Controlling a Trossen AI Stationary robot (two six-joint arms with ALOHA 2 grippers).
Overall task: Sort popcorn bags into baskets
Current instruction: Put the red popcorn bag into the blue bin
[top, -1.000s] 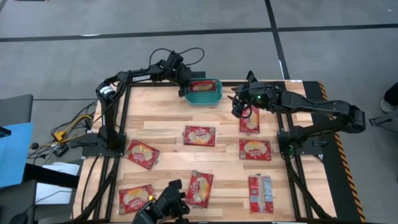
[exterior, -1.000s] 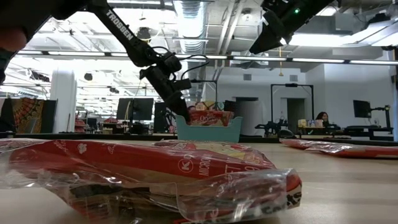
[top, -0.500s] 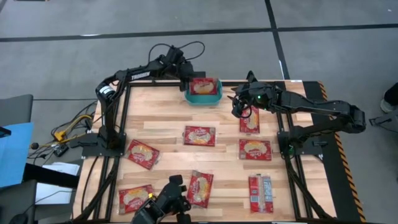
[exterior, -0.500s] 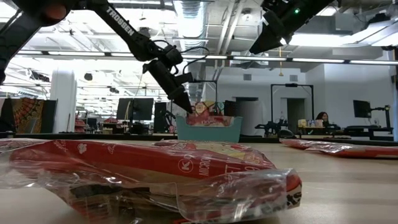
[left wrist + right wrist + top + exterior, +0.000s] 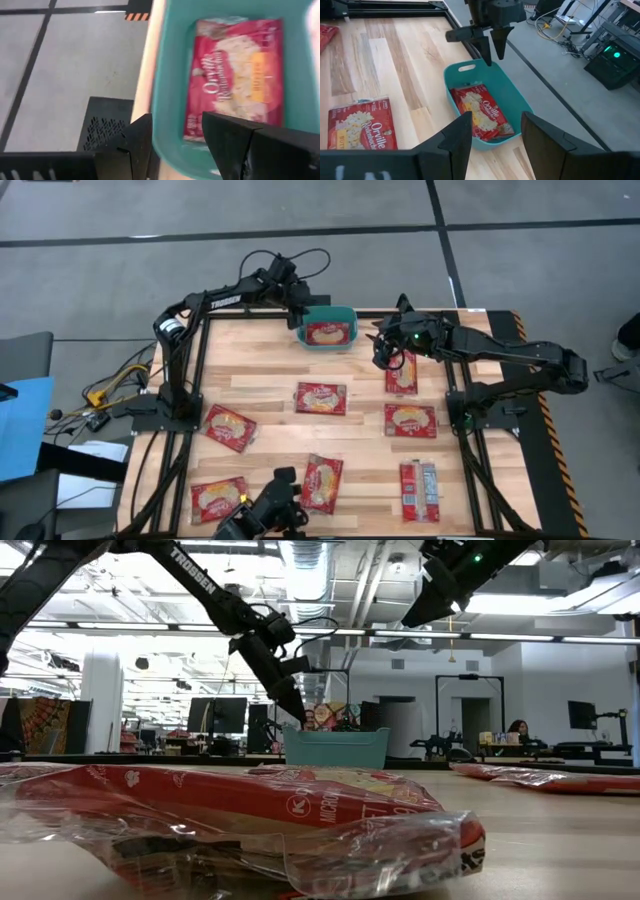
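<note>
The teal basket stands at the table's far edge, near the middle. One red popcorn bag lies flat inside it, also seen in the left wrist view and the right wrist view. My left gripper hovers open and empty over the basket's left end. My right gripper is open and empty, raised to the right of the basket, beside a bag lying on the table.
Several more red bags lie flat on the wooden table: at the centre, right, left and along the near edge. One bag fills the low view's foreground.
The bag that stood tilted above the basket's rim at my left gripper has dropped flat into the basket. My left gripper has let go of it and risen a little above the basket's left end.
</note>
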